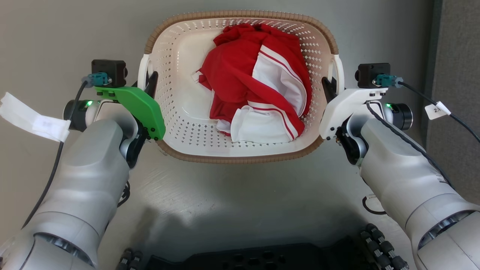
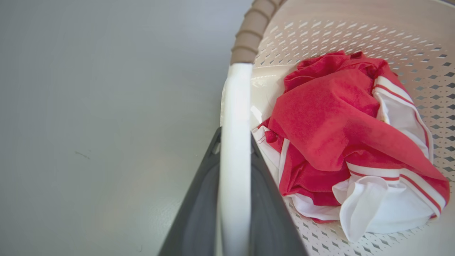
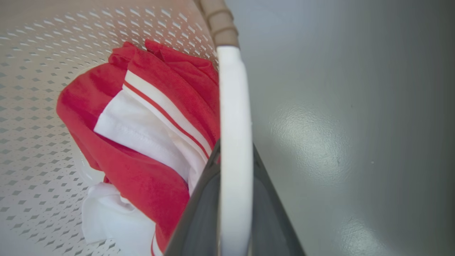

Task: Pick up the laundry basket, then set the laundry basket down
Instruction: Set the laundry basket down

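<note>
The laundry basket [image 1: 240, 159] is cream-white and perforated with a brown woven-look rim, and it sits in the middle of the head view between my two arms. My left gripper [image 1: 152, 80] is shut on its white left loop handle [image 2: 235, 106], with one dark finger on each side of the loop. My right gripper [image 1: 327, 87] is shut in the same way on the right loop handle [image 3: 233, 106]. Crumpled red and white clothes [image 1: 258, 82] lie in a heap around the basket's middle. Whether the basket touches the floor cannot be told.
Grey floor [image 1: 225, 202] spreads around and in front of the basket. My dark wheeled base [image 1: 262, 258] lies along the bottom edge. A darker grey panel [image 1: 457, 45] runs down the right side. Cables with white tags [image 1: 33, 118] hang from both wrists.
</note>
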Motion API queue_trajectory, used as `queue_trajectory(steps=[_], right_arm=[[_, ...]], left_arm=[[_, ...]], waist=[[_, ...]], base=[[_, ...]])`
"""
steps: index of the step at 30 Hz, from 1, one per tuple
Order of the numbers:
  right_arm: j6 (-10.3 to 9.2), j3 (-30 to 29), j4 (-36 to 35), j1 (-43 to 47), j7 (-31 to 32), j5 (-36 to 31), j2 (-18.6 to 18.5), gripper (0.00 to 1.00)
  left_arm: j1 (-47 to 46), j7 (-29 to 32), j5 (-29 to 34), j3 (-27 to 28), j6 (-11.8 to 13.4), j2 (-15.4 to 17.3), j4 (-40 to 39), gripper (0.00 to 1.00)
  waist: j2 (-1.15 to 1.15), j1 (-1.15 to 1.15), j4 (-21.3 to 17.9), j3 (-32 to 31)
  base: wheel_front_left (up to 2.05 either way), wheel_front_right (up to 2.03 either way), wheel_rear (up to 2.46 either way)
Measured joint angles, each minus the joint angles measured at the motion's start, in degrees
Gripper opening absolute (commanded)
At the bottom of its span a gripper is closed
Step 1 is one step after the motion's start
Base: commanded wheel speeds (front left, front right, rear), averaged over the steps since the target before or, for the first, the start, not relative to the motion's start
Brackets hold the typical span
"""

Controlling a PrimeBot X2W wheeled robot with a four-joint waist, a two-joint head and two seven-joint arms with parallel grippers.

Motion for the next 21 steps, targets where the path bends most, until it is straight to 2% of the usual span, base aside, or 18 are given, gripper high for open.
queue_trajectory(steps=[21], right_arm=[[0.99, -0.63, 1.79, -1.07, -1.2, 0.42, 0.27, 0.0]], left_arm=[[-0.05, -0.25, -0.18, -0.45, -0.01, -0.69, 0.85, 0.0]], waist=[[0.0, -0.01, 0.33, 1.82]], base=[[0.0, 0.0, 0.0]])
